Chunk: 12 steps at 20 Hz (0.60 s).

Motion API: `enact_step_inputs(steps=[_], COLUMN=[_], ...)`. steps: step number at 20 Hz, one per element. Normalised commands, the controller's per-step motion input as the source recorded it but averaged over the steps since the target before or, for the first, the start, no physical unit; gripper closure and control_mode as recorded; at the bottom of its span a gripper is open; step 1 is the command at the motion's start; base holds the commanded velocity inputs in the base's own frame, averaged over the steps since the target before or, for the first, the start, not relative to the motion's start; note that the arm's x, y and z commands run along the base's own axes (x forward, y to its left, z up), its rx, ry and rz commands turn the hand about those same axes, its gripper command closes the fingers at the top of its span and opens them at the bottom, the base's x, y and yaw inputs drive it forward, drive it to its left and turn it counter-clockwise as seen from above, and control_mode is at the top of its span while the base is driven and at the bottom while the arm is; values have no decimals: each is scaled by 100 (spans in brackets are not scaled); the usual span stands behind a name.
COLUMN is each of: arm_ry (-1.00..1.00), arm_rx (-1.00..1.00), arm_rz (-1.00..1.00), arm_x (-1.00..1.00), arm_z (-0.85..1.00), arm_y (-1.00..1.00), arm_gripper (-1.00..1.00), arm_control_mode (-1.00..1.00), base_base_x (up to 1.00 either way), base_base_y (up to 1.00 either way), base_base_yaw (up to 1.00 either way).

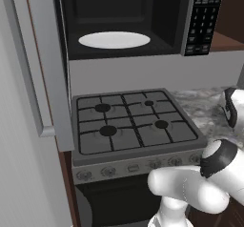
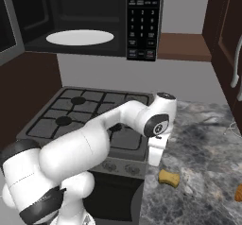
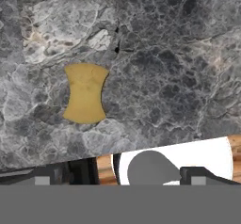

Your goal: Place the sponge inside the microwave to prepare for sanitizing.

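Left base view: microwave (image 1: pixel 128 21) hangs open over the stove (image 1: pixel 136 123), white plate (image 1: pixel 114 40) inside.
Right base view: sponge (image 2: pixel 168 177) lies on the marble table (image 2: pixel 203 153), right of the stove (near edge).
Hand view: tool (image 3: pixel 117 176) spread wide, holding nothing, hovering above the sponge (image 3: pixel 85 99).

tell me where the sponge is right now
The sponge lies flat on the grey marbled counter just right of the stove, near the counter's front edge, below the arm's hand; in the hand view it sits left of centre.
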Motion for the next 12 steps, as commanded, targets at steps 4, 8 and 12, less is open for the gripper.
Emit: enact_step_inputs(steps=[4, 8, 12], arm_ry=[-1, -2, -2], arm_rx=[0, 0, 0], arm_rz=[-1, -7, -4], arm_x=[18, 21, 3], arm_z=[-7, -33, -30], arm_y=[-19, -37, -12], arm_gripper=[-100, -100, -100], arm_control_mode=[-100, -100, -100], base_base_x=[0, 0, 0], base_base_y=[0, 0, 0], base_base_yaw=[0, 0, 0])
